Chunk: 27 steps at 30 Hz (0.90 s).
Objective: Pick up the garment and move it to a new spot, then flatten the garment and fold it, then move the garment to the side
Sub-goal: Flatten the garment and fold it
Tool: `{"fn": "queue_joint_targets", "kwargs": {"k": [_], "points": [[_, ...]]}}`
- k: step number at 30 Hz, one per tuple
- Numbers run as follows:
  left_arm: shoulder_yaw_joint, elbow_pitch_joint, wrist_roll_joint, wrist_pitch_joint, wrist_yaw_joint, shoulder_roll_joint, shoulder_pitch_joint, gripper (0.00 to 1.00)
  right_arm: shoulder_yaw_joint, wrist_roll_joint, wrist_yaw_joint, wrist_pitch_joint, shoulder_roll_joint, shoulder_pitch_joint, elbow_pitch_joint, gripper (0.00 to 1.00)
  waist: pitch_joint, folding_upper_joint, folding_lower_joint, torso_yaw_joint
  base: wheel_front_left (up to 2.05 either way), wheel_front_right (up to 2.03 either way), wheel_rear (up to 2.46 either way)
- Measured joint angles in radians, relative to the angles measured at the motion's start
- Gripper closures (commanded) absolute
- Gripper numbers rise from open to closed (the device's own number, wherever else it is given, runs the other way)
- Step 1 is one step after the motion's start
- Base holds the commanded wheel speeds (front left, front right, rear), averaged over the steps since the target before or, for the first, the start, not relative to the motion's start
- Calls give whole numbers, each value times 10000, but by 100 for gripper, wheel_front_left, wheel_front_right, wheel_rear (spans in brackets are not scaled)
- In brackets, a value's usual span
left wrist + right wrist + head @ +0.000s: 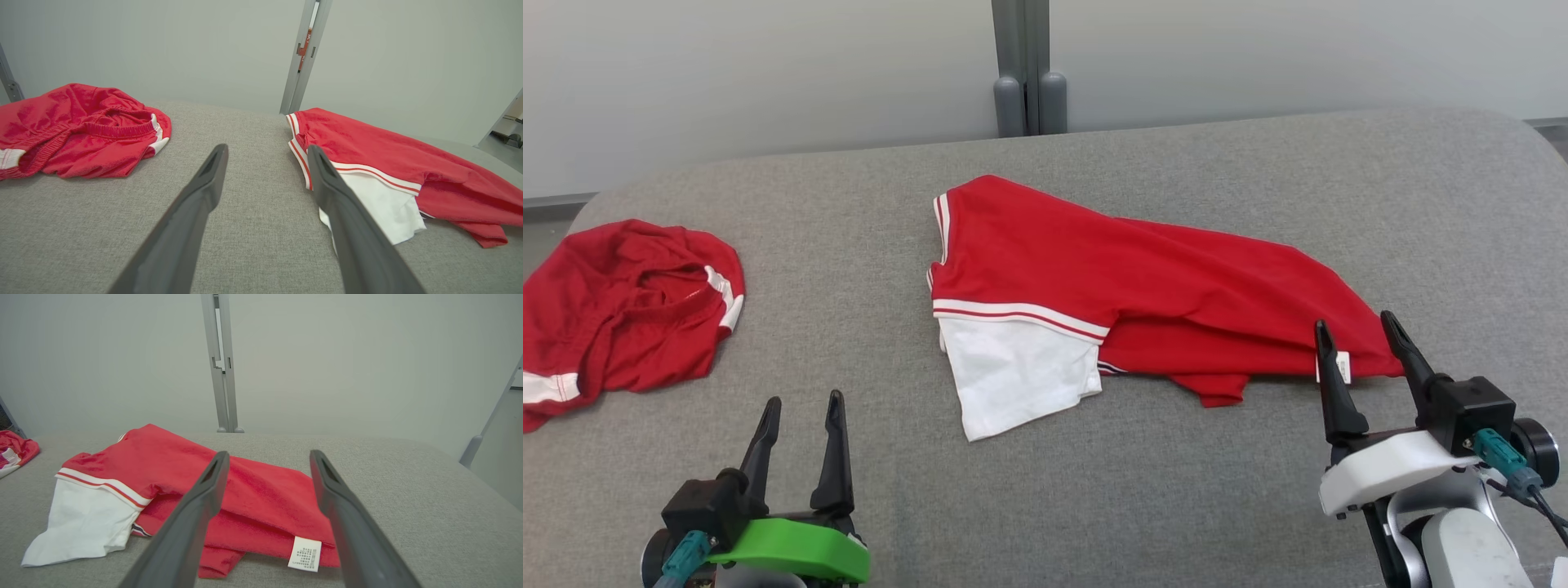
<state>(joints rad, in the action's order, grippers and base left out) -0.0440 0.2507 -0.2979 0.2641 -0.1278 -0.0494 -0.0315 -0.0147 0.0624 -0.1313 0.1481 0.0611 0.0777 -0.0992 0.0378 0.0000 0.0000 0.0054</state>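
grey cloth surface [1176,490]; seeing crumpled shorts [621,314] far left, blocking nothing, garment [1135,278] stretching left-right, tag [1343,367] rightward, left gripper [802,400] and right gripper [1354,320] splaying wide, empty.

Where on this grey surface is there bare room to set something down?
Bare: the strip between the crumpled red garment and the red-and-white shirt; the front stretch between left gripper and right gripper; the far right beyond the shirt. Crowded: left edge and centre.

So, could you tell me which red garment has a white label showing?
The middle shirt with the white sleeve; its label sits by the right tool. The other garment lies bunched at the far left.
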Motion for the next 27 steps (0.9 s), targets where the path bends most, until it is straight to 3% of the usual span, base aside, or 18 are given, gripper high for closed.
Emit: {"fn": "queue_joint_targets", "kwargs": {"k": [21,27], "points": [[19,-171,38,0,10,0,257,0,-520,522,2,178,-109,-327,-303,0,-152,0,0,-32,0,0,0],[-1018,828,-82,-2,10,2,2,0,-1062,522,2,-736,-115,150,-403,0,42,0,0,-108,0,0,0]]}}
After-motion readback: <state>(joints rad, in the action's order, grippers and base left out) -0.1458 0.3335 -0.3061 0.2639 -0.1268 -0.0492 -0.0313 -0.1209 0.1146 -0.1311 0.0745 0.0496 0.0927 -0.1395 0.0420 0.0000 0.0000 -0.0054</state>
